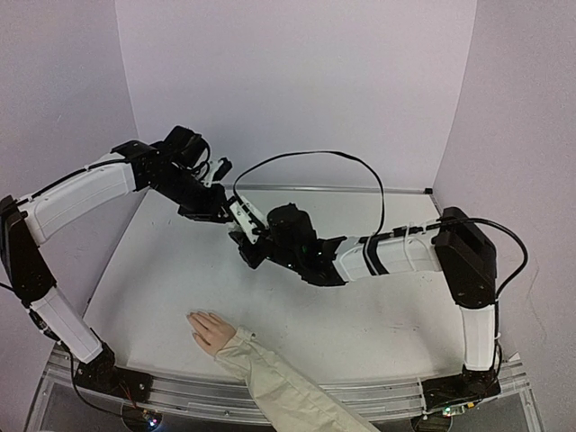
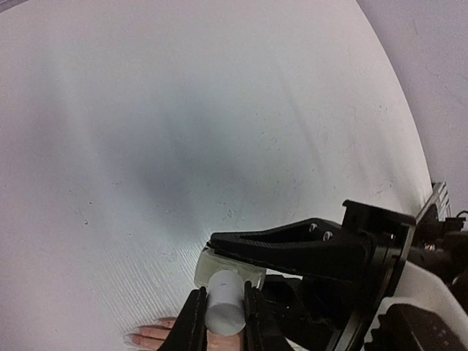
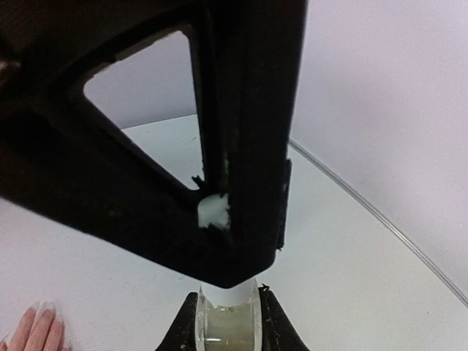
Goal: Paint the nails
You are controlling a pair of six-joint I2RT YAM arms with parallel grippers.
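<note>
The left gripper (image 2: 223,325) is pressed shut on the white cap (image 2: 224,306) of a small bottle (image 3: 228,316); the cap is pinched between both fingers. The right gripper (image 3: 228,330) is clamped on the clear body of the same bottle, just below the cap. The two grippers are brought together above the middle of the table (image 1: 378,328), with the bottle held between them.

The hand (image 1: 212,332) is laid flat near the front edge of the table, well apart from both grippers. Its cream sleeve (image 1: 274,387) is run back toward the front edge between the arm bases. The nails (image 1: 192,317) are located at the fingertips, on the side facing the left arm; they are pale and fairly long.

In the right wrist view, most of the scene is blocked by the black body of the left gripper. In the left wrist view, the lower right is filled by the right gripper. A black cable (image 1: 346,160) is looped above the right arm.
</note>
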